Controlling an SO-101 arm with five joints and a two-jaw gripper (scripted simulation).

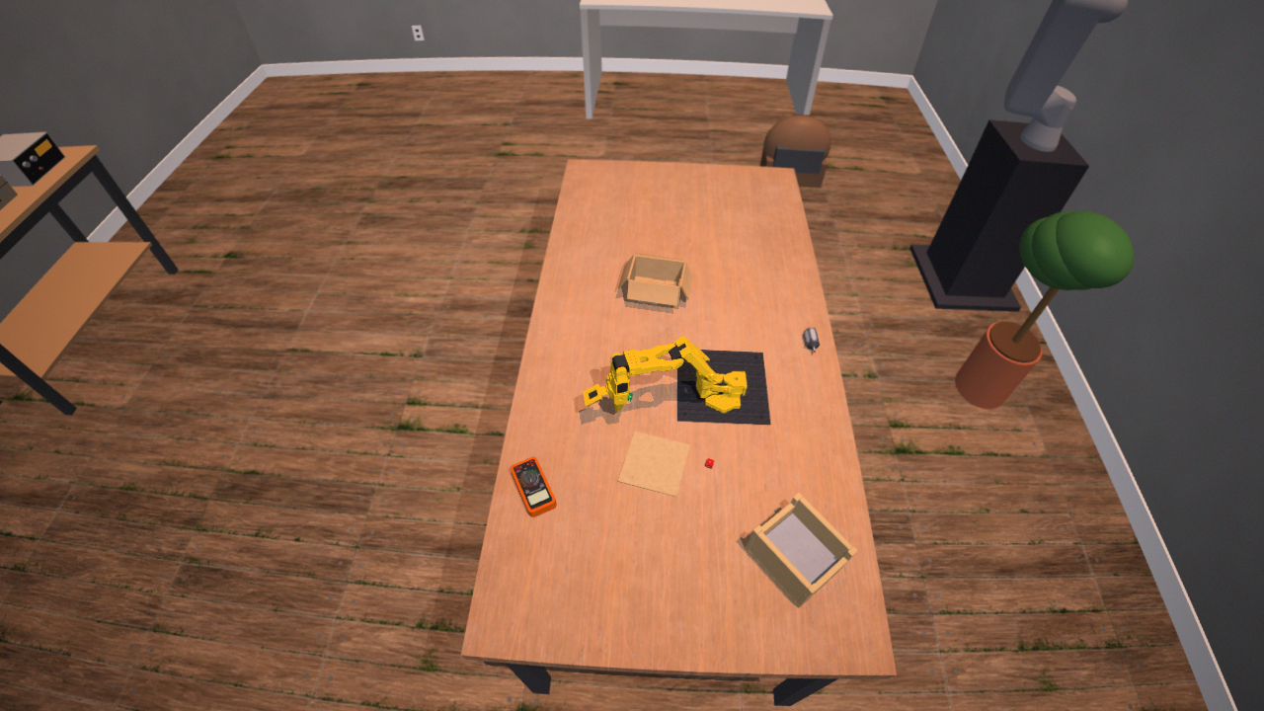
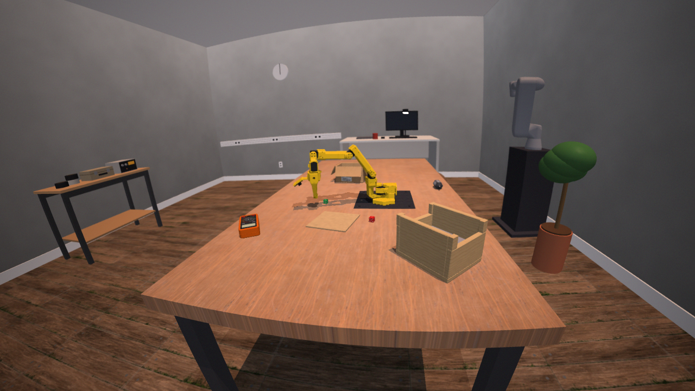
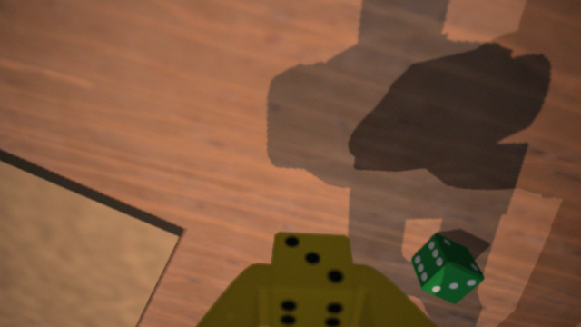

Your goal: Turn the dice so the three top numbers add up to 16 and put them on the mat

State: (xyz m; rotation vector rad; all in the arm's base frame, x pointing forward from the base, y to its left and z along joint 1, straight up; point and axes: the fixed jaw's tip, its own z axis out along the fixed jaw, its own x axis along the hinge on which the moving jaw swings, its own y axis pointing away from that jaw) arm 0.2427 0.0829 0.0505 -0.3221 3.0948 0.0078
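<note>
My gripper [image 1: 619,406] [image 2: 315,195] points down a little above the table, shut on a yellow die [image 3: 312,249] with black pips. Its face with three pips shows in the wrist view, with part of another face below. A green die [image 1: 630,397] [image 2: 325,201] [image 3: 447,269] lies on the table close beside the gripper. It shows faces with two, three and six pips. A red die [image 1: 709,463] [image 2: 371,219] lies right of the tan mat [image 1: 654,461] [image 2: 333,221] [image 3: 68,254], off it. No die is on the mat. Which numbers face up is too small to tell.
An orange multimeter [image 1: 532,485] [image 2: 248,226] lies left of the mat. A wooden crate [image 1: 777,566] [image 2: 422,246] stands at the front right. A cardboard box [image 1: 654,291] [image 2: 348,172] stands behind the arm. A mouse [image 1: 811,338] [image 2: 437,184] lies at the right.
</note>
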